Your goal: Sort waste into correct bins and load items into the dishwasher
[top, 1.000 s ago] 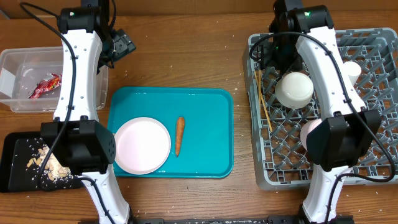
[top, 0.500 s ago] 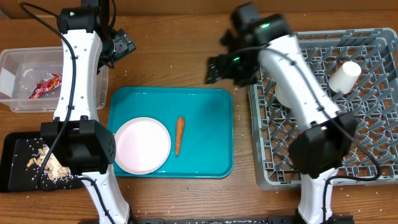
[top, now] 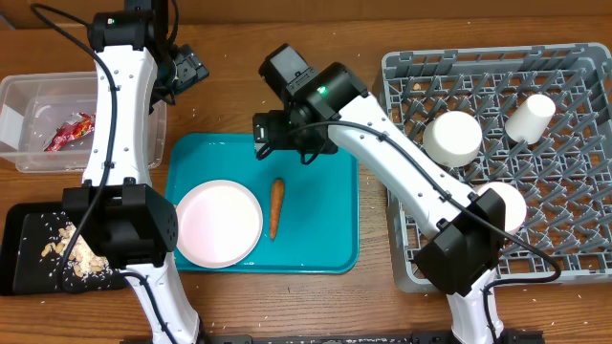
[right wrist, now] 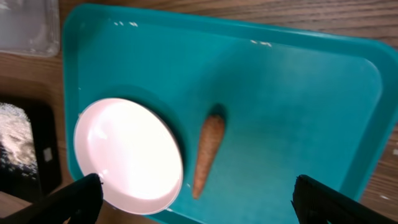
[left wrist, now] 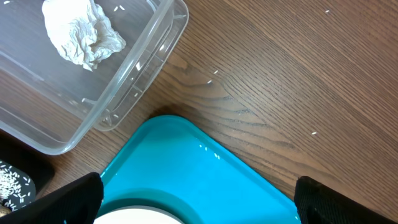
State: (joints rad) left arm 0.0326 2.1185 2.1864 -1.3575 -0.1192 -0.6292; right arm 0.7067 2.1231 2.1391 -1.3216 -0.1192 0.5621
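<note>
Right tool hangs released, fingers spread wide, above the teal tray; the carrot lies just under it, the pink plate beside. Left tool seems released too, over the tray's corner.

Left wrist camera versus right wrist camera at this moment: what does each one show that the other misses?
Only the left wrist view shows the crumpled white tissue lying in the clear bin. Only the right wrist view shows the carrot, lying on the teal tray beside the white plate, apart from it. Both show that tray, the plate (just a sliver in the left wrist view), the black tray with scattered rice, and the wooden table.
</note>
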